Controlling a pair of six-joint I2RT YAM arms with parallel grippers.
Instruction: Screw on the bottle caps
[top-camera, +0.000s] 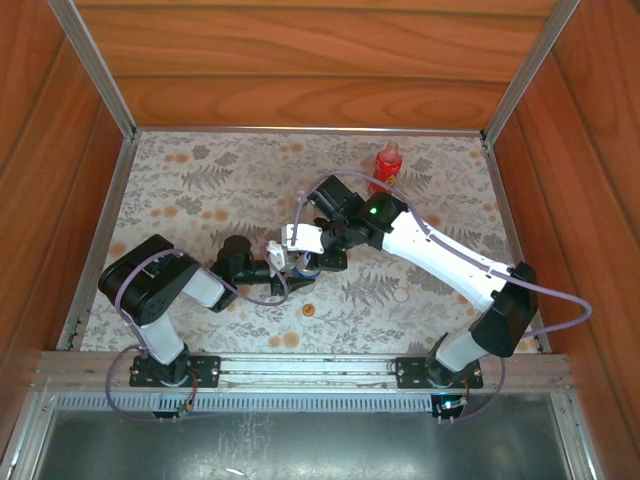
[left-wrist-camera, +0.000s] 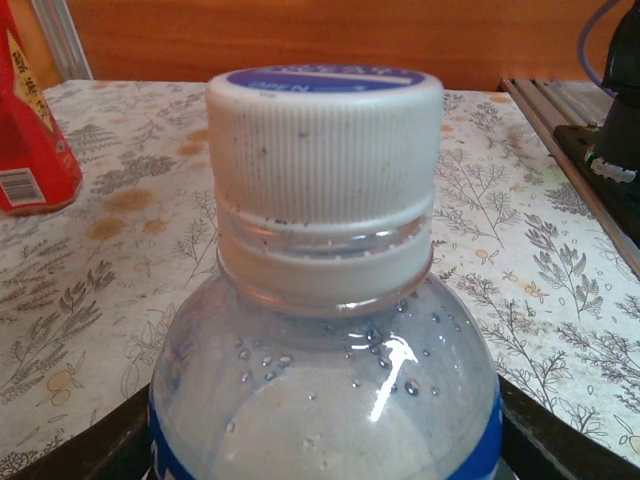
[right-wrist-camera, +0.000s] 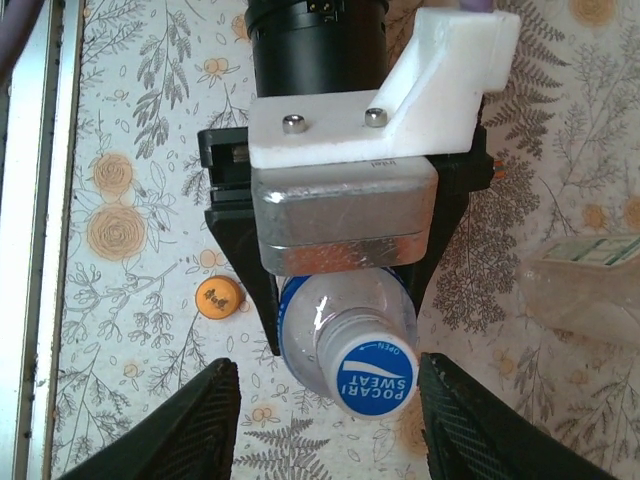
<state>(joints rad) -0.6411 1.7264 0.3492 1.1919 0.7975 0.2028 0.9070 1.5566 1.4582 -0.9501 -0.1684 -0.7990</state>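
Blue cap seated on short clear btl, gripped by L hand above desk. R hand wide, astride cap, not touching. Orange cap loose on desk: approx. 1 of 3 done.

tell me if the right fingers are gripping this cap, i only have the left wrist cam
Observer: No. In the right wrist view the right fingers stand spread to either side of the blue-topped cap, wider than it and not closed on it.
Operator: ok, where's the orange cap
Observer: The orange cap lies loose on the table, just beside the left fingers, which clamp the bottle below its neck.
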